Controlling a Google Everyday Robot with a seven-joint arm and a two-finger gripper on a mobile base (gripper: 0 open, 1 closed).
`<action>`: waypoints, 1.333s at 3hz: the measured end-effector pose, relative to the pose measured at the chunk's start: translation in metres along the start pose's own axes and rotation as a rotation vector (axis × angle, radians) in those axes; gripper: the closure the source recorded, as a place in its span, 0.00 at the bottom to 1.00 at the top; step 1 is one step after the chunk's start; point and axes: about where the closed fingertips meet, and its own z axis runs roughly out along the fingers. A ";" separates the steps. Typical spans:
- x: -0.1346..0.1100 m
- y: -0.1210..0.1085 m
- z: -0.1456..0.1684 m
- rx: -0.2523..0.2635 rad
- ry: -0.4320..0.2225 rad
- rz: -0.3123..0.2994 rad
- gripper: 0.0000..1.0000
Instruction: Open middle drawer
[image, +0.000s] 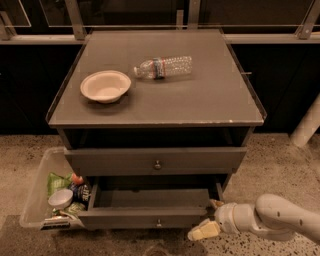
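The middle drawer (150, 218) is the lower of the two grey fronts that show, with a small round knob (159, 223) at its centre. It stands pulled well out of the cabinet, and its inside (152, 198) looks bare. My gripper (207, 227) is at the drawer front's right end, low on the right, on the white arm (280, 222) that comes in from the right edge. The grey drawer front above (156, 161) has its own knob and stands out only slightly. Any drawer below the open one is hidden.
On the cabinet top (210, 100) lie a cream bowl (105, 86) and a clear plastic bottle (164, 66) on its side. A clear bin (42, 192) of snacks and a cup sits on the floor at the cabinet's left. A white post (306, 124) stands at right.
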 end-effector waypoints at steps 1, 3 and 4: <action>0.009 0.017 -0.014 -0.039 0.003 0.043 0.00; 0.009 0.025 -0.039 -0.026 -0.057 0.082 0.00; -0.017 0.001 -0.071 0.128 -0.153 0.020 0.00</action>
